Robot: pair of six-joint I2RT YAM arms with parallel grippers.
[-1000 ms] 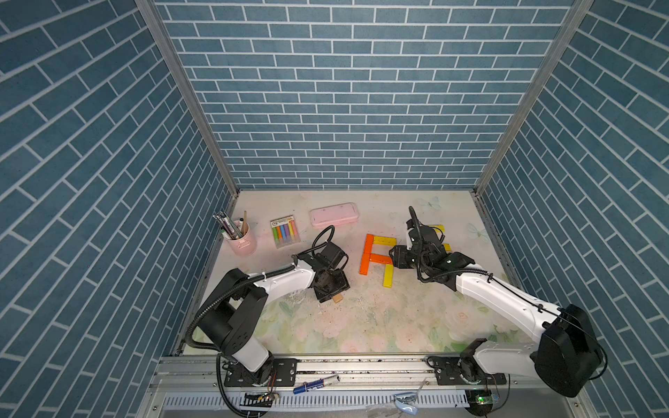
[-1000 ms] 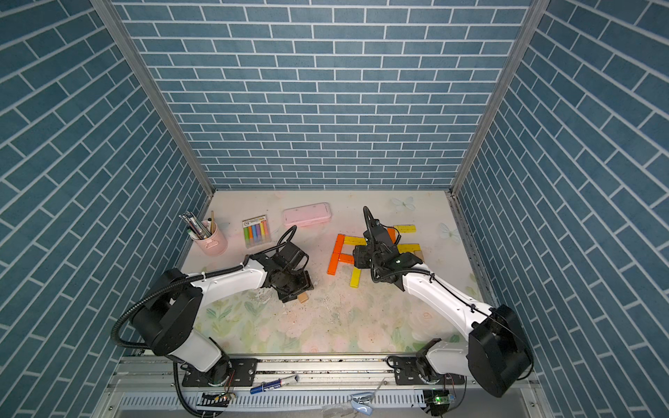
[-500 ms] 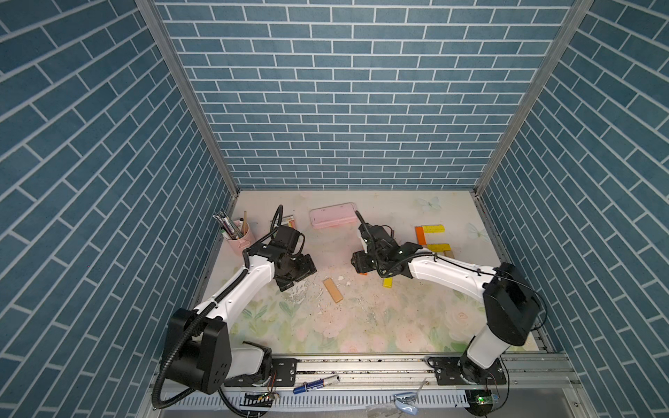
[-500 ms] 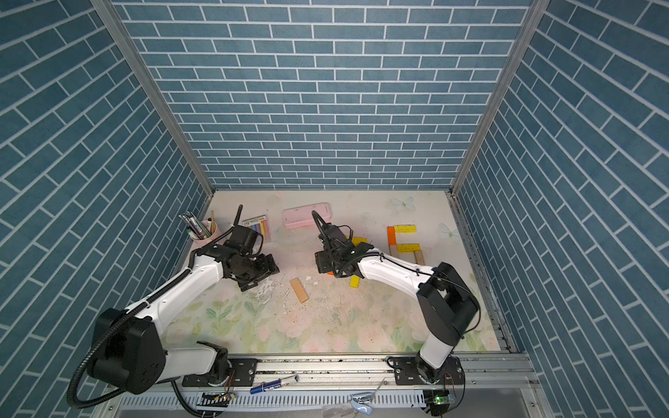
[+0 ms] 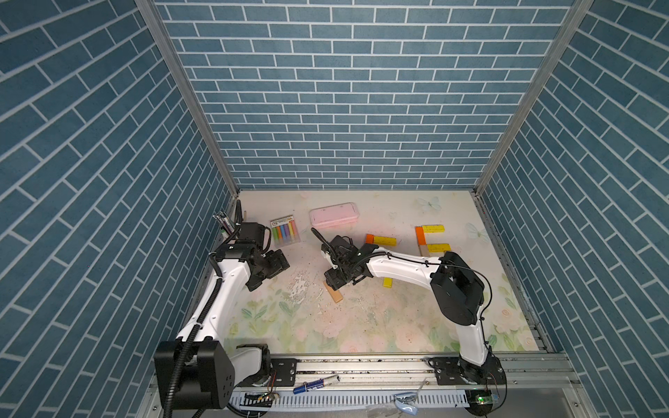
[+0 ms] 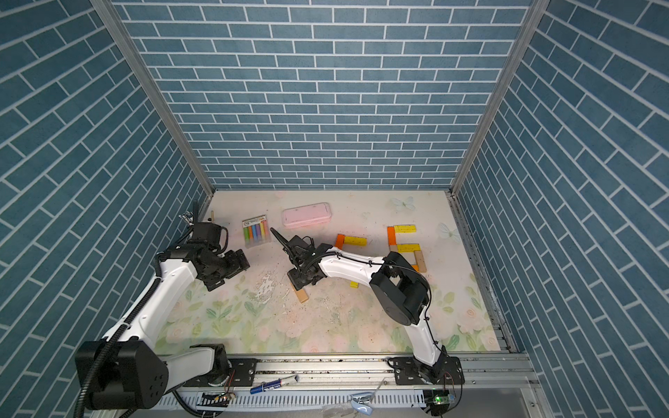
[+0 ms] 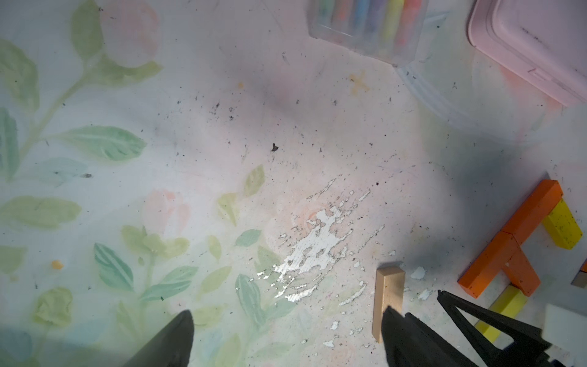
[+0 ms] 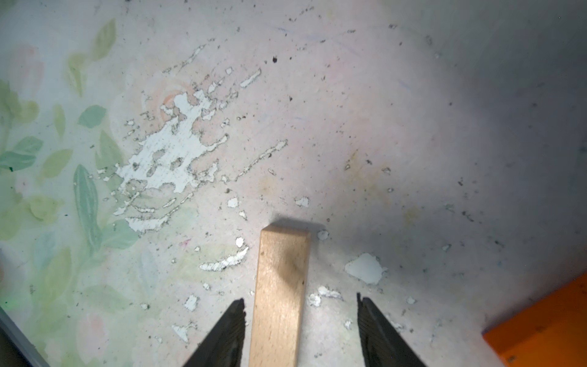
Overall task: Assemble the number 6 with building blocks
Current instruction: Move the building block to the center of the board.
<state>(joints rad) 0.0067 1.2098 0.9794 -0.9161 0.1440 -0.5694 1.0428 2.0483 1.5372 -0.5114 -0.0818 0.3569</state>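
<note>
Fetching plain tan wooden bar (image 8: 279,286), mid-bench
Straddling it with open right gripper (image 8: 300,300), open left gripper (image 7: 286,314) empty; must close, lift

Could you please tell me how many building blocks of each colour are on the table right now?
Orange blocks: 5
Yellow blocks: 4
Plain tan blocks: 3
Total: 12, counted across all the views; several are partly hidden.
</note>
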